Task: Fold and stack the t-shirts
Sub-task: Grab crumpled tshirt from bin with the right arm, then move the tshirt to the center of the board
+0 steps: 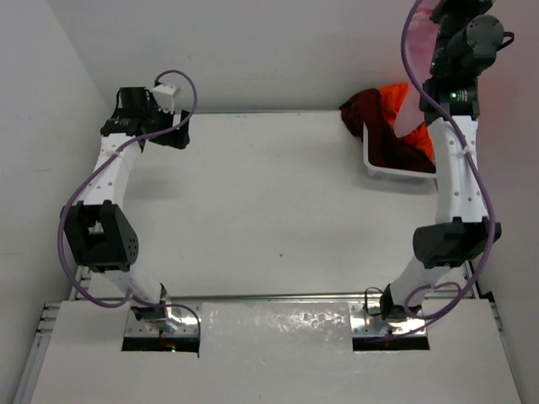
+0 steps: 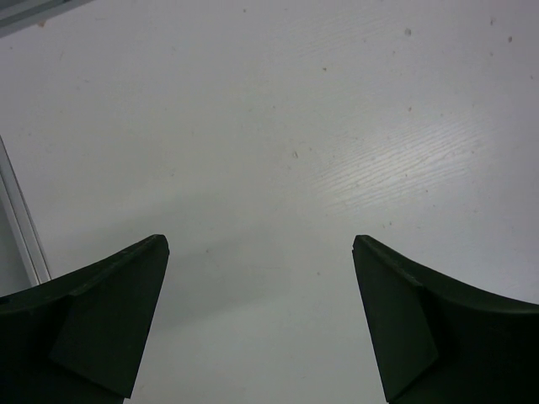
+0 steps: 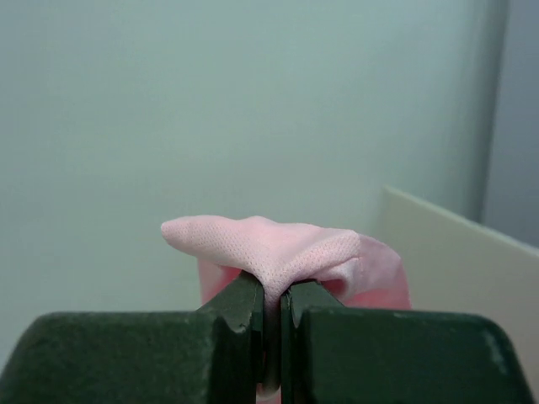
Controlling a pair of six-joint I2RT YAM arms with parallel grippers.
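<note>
My right gripper (image 3: pixel 271 296) is shut on a fold of the light pink t-shirt (image 3: pixel 278 244), which bulges over the closed fingertips. In the top view that gripper (image 1: pixel 455 15) is raised high at the far right, with a bit of pink cloth (image 1: pixel 431 10) at the frame's top edge. The dark maroon t-shirt (image 1: pixel 370 114) and the bright orange t-shirt (image 1: pixel 397 97) lie bunched in and over the white basket (image 1: pixel 392 174). My left gripper (image 2: pixel 261 252) is open and empty above bare table; in the top view it (image 1: pixel 175 136) is at the far left.
The white basket stands at the far right of the table beside the right arm. Walls close in behind and on both sides. The table's left edge rail (image 2: pixel 21 227) shows in the left wrist view.
</note>
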